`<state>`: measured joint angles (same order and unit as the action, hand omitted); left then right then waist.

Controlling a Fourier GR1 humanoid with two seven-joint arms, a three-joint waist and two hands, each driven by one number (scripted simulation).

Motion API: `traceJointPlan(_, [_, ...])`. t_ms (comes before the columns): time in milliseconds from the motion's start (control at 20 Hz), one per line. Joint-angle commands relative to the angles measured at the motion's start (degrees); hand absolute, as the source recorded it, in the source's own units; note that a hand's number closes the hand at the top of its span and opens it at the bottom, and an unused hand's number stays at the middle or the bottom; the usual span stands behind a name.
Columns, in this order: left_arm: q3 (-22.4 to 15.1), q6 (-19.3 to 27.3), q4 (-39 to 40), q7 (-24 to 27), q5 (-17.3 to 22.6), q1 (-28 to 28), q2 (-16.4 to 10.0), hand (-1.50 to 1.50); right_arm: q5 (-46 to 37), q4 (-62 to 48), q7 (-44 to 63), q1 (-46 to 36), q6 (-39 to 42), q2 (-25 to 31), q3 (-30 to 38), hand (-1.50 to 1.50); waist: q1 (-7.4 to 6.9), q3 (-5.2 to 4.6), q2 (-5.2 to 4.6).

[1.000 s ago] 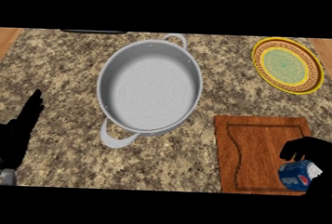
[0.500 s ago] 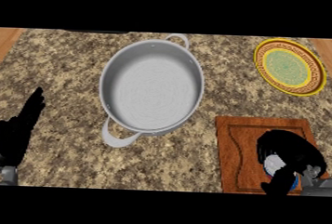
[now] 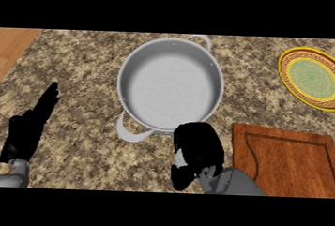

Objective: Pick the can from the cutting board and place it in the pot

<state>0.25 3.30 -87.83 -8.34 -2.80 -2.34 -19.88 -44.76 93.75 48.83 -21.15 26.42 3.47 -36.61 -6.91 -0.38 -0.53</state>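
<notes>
At 8 o'clock in the head view we see the left hand (image 3: 30,131), released, its fingers straight and pointing toward 12 o'clock. It hovers over the speckled counter (image 3: 81,83), well apart from everything else. A strip of wood (image 3: 9,46) shows at 10 o'clock, beyond the counter's edge.

Just above the centre sits the pot (image 3: 171,82), silver and round. One handle is at its 12 o'clock edge and the other at its 7 o'clock edge.

At the pot's 5 o'clock rim we find the right hand (image 3: 196,151), fingers curled down and clenched round the can (image 3: 180,157). The can shows only as pale slivers between the black fingers. The top of the hand overlaps the pot's near rim; we cannot tell how high it hangs above it.

Just beside the hand, at 4 o'clock in the view, lies the cutting board (image 3: 286,161), reddish wood with a groove along its edge. At 2 o'clock a plate (image 3: 314,77), yellow-rimmed with a green middle, lies near the counter's edge.
</notes>
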Motion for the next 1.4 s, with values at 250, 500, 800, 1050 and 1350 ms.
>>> traceJointPlan(250, [-0.7, -0.8, 1.9, 0.3, -0.3, -0.4, 0.2, 0.0, -11.0, -3.7, 18.1, -20.9, -13.0, -3.4, -10.1, 1.5, -0.55, -0.02, 1.05])
traceJointPlan(500, [-0.2, -0.6, 2.6, -0.8, -0.2, -1.9, 0.2, 0.0, -16.2, -5.4, 25.4, -30.0, -18.1, -3.4, -12.0, 1.5, 0.48, 0.08, 1.0])
traceJointPlan(800, [-0.9, 0.6, 2.5, 0.9, -1.4, -0.6, 1.3, 0.0, -14.0, -7.6, 30.4, -36.1, -26.5, -3.4, -9.4, 1.5, 0.16, 0.15, 0.6])
traceJointPlan(1050, [-1.0, 0.0, 0.2, -1.4, -1.0, -1.9, 0.8, 0.0, -13.3, -14.7, 29.2, -42.6, -32.5, -3.4, -5.7, 1.5, -0.04, 0.23, 0.21])
traceJointPlan(1350, [0.0, 1.2, 0.2, -0.8, -1.4, -0.3, 1.1, 0.0, -11.0, -22.0, 26.9, -48.1, -37.9, -3.4, -3.1, 1.5, 1.78, 0.27, 0.18])
